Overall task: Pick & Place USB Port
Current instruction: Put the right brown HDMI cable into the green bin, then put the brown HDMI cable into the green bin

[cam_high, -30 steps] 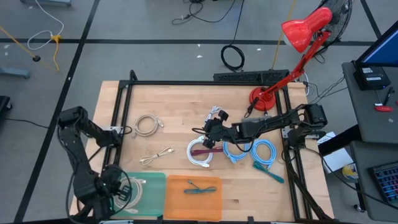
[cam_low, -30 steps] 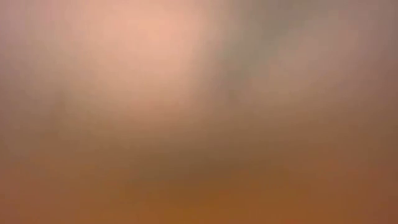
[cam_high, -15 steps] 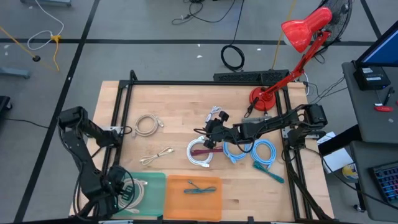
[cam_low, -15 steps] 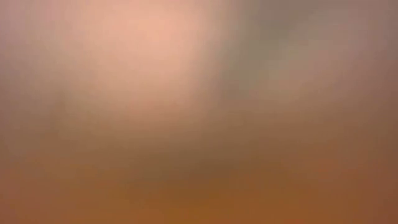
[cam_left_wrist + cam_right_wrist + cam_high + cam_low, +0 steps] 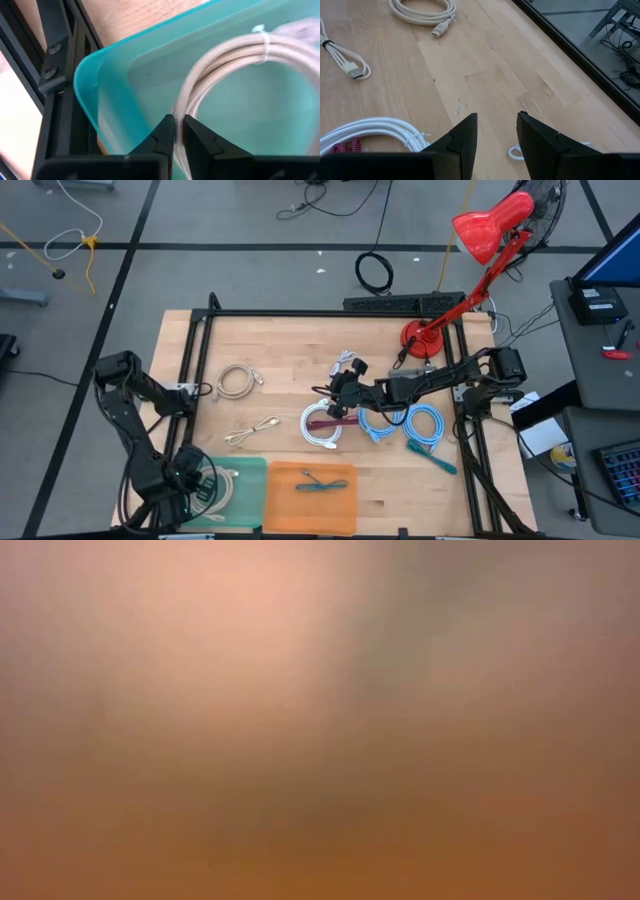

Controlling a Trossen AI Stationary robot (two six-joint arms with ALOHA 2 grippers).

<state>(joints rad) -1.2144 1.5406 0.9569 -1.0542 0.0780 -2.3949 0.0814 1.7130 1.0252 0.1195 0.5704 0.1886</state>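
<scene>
My left gripper [image 5: 196, 486] [image 5: 178, 128] is at the near left, over the left end of the teal tray [image 5: 250, 470] [image 5: 115, 65], shut on the edge of a beige cable coil [image 5: 216, 485] [image 5: 225, 65] that lies in the tray. My right gripper [image 5: 338, 396] [image 5: 496, 131] is open and empty above the table's middle, beside a white cable coil [image 5: 322, 426] [image 5: 375, 127] lying flat with a maroon cable [image 5: 330, 423] [image 5: 345, 147]. My left gripper pinches the beige coil at its edge [image 5: 181, 111] between its two nearly closed fingers, coming from above. The fingertips hide the exact place of contact. The rest of the coil lies on the tray's floor.
An orange tray [image 5: 310, 500] holding a teal cable [image 5: 320, 482] stands right of the teal one. Loose on the table are a beige coil [image 5: 235, 380], a beige cable [image 5: 250, 430], two blue coils [image 5: 380, 423] [image 5: 425, 423], a teal cable [image 5: 432, 452] and a red lamp [image 5: 425, 338].
My left gripper has gone down a little, to the beige coil in the teal tray.
</scene>
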